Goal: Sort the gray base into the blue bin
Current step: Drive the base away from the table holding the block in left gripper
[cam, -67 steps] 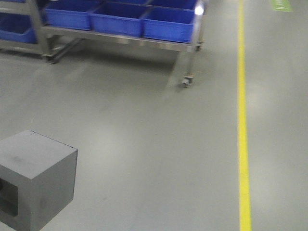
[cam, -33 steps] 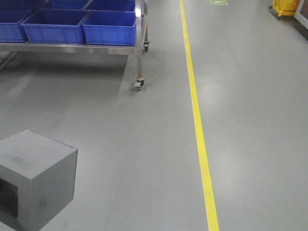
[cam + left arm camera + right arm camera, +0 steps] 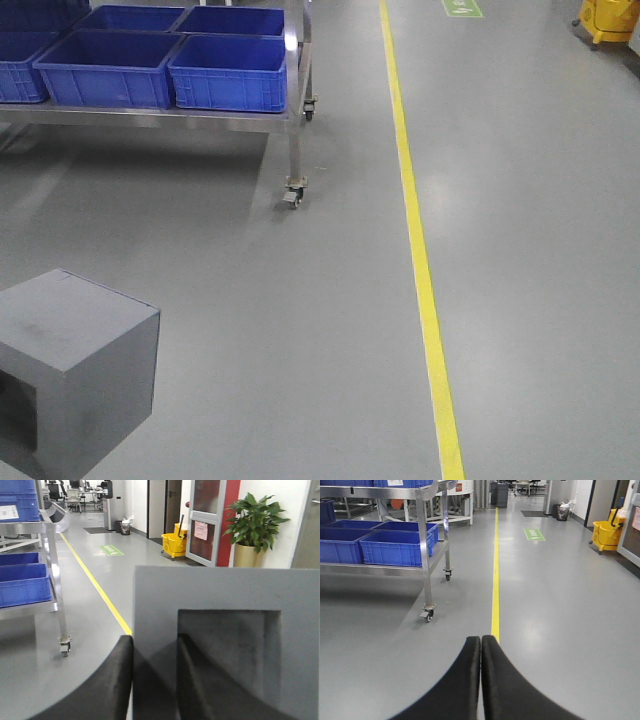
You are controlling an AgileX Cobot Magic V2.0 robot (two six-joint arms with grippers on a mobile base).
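Gripping one wall of the gray base, the left claw has one black finger against the block's outer side and the other finger down inside the square pocket, so the wall is pinched between them. The pocket faces the left wrist camera and the block fills most of that view.

In the front view the gray base sits at the lower left, held up off the gray floor, with its pocket face turned toward the bottom left edge. It is well apart from the blue bin, which stands at the near corner of a steel cart at the upper left, touching another bin beside it. More bins stand behind these two. A small wheel carries the cart's corner leg.

The right claw is closed with its two fingers pressed flat together, and nothing is between them.

A yellow line runs along the floor to the right of the cart. A yellow mop bucket stands farther off, and a potted plant stands by a doorway.
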